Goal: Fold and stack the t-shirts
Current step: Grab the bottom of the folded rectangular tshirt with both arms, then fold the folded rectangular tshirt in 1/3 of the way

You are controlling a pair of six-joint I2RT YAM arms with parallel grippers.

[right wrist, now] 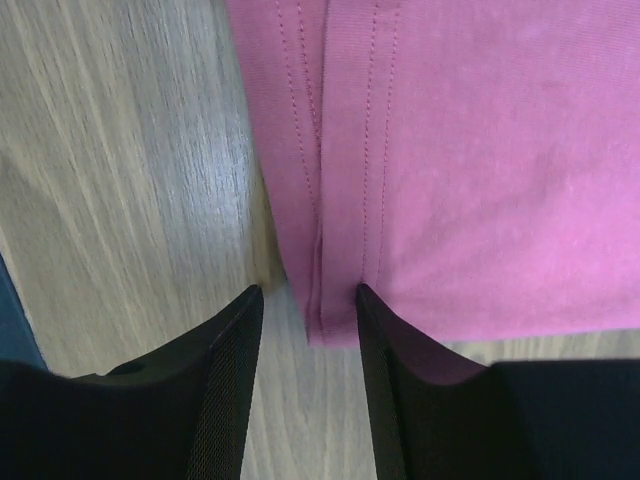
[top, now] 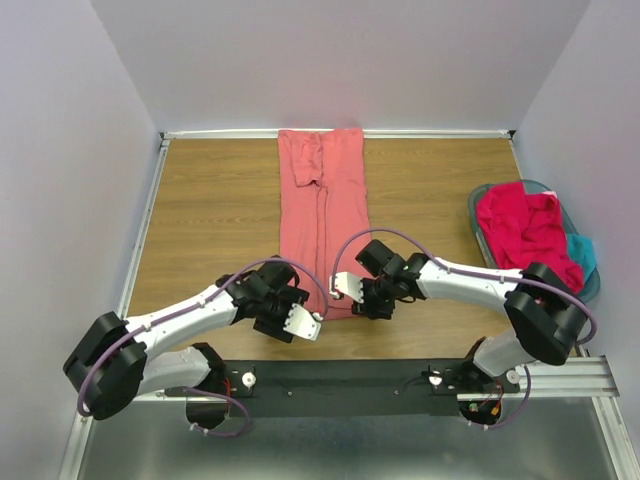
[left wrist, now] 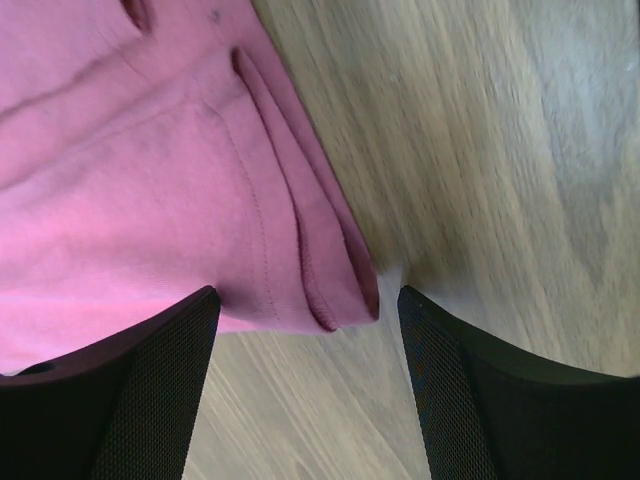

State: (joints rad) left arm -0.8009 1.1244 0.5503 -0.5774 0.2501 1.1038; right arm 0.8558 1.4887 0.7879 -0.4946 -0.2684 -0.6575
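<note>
The salmon-pink t-shirt point(top: 325, 215) lies folded into a long narrow strip running from the table's back edge toward the front. My left gripper point(top: 303, 322) is open at the strip's near left corner. In the left wrist view that layered corner point(left wrist: 330, 285) lies between the spread fingertips of the left gripper point(left wrist: 305, 300), untouched. My right gripper point(top: 346, 288) is closing at the near right corner. In its wrist view the hemmed corner point(right wrist: 335, 300) sits between the right gripper's point(right wrist: 308, 295) narrowly spread fingers. A magenta-red t-shirt point(top: 525, 230) and a teal t-shirt point(top: 583, 252) lie in the basket.
The round teal plastic basket point(top: 478, 205) stands at the table's right edge, beside the right arm's elbow. Bare wooden tabletop point(top: 215, 200) extends left and right of the strip. White walls close in the back and sides.
</note>
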